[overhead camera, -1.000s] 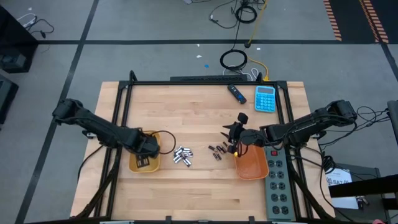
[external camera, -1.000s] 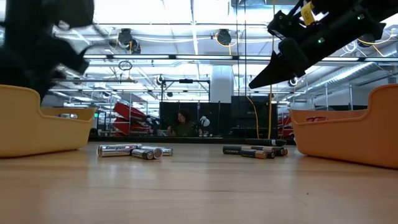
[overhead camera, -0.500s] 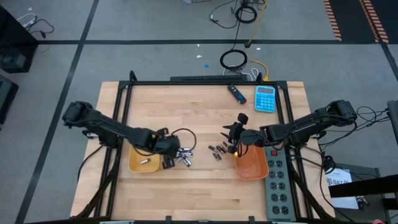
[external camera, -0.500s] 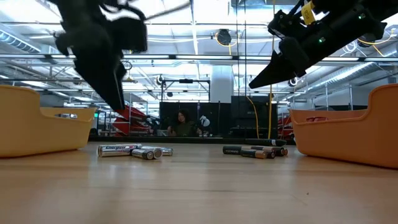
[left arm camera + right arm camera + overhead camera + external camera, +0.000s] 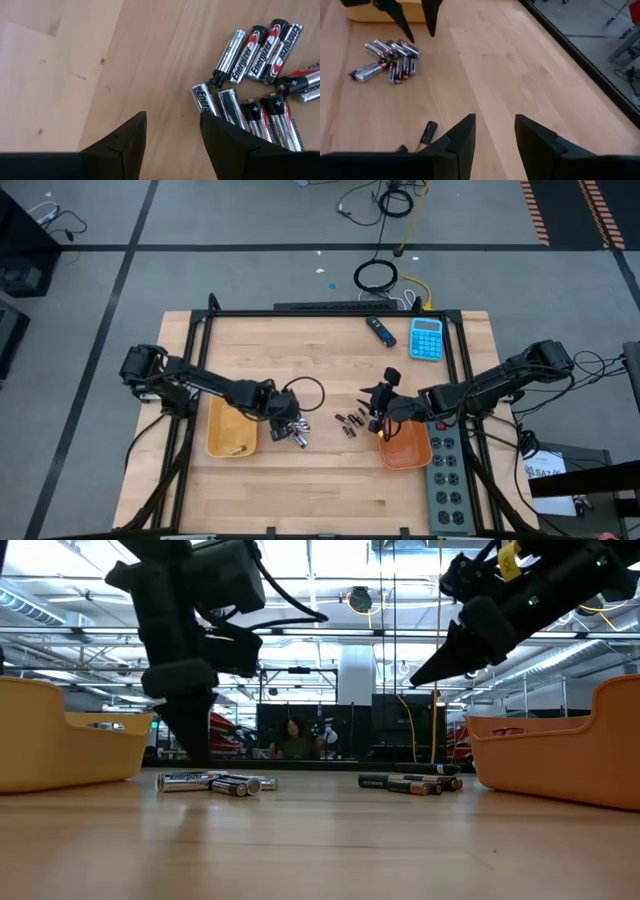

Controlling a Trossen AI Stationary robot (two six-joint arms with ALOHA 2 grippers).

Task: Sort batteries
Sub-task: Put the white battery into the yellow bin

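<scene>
left hand: the left hand [image 5: 287,420] hung over the near edge of the silver batteries [image 5: 296,430], fingers spread, holding nothing; in the left wrist view the gap between its fingers [image 5: 125,140] sat just beside the closest cells [image 5: 260,95].
silver batteries: loose cluster flat on the table [image 5: 320,370], between the yellow tray [image 5: 231,435] and the dark batteries [image 5: 348,422]; in groups at differing angles.
key relation: cluster lay just ahead of and below the left hand, off to one finger's side, not centred in the gap; nearest cell's long axis ran roughly along the line of the fingers as far as I could judge, so a small sideways shift and maybe a wrist turn looked needed before closing.
nearer arm: left arm by far for the silver ones; right arm nearer the dark ones.
right hand: the right hand [image 5: 373,402] hovered above the table at the orange tray [image 5: 405,448] edge, close to the dark batteries, fingers partly apart, nothing between them.
dark batteries: small row flat on the table just beside the orange tray.
yellow tray: one battery [image 5: 236,450] inside it.
</scene>
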